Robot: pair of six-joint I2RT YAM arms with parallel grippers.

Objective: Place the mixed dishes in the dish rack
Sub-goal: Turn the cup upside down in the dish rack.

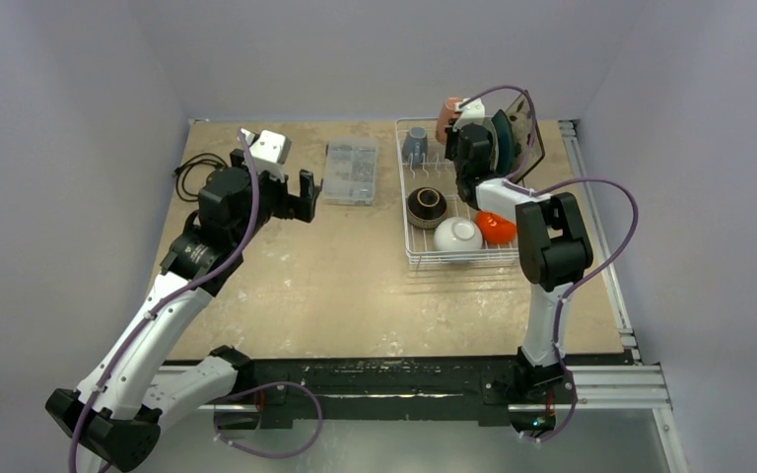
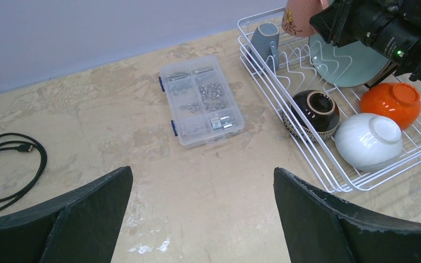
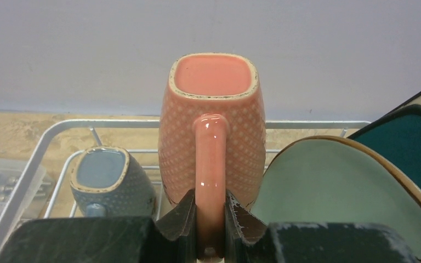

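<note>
Step in hand: placing the last mug. The right gripper [image 3: 209, 215] is clenched on the handle of the salmon-pink mug [image 3: 214, 126], one finger on each side of the handle, and holds it over the far end of the dish rack [image 2: 329, 185], just beside the grey-blue mug [image 3: 107, 181], which already sits on the tines there. The shallow recessed end faces up, so I read the mug as inverted, the same way as the grey-blue one. I can't tell whether its lower end touches the wire yet, because the fingers hide it. The rest of the load looks in: round pale green plate [image 3: 329, 192] and square dark teal plate [image 3: 416, 148] stand on edge to the right of the mug, and the brown bowl [image 2: 311, 112], white bowl [image 2: 368, 141] and orange bowl [image 2: 390, 102] sit at the near end. The cream plate is mostly in view to the right of the teal plate. The left gripper [image 2: 202, 175] is fully released and holds nothing, hanging above the bare table near the clear compartment box [image 2: 200, 101] and a black cable [image 2: 11, 164]; no dishes lie on that side. Next move, as I judge it: lower straight down until the rim seats between tines, keep clear of the green plate edge, then let go and back off along the handle axis — a sideways pull could tip the mug into its neighbour.
</note>
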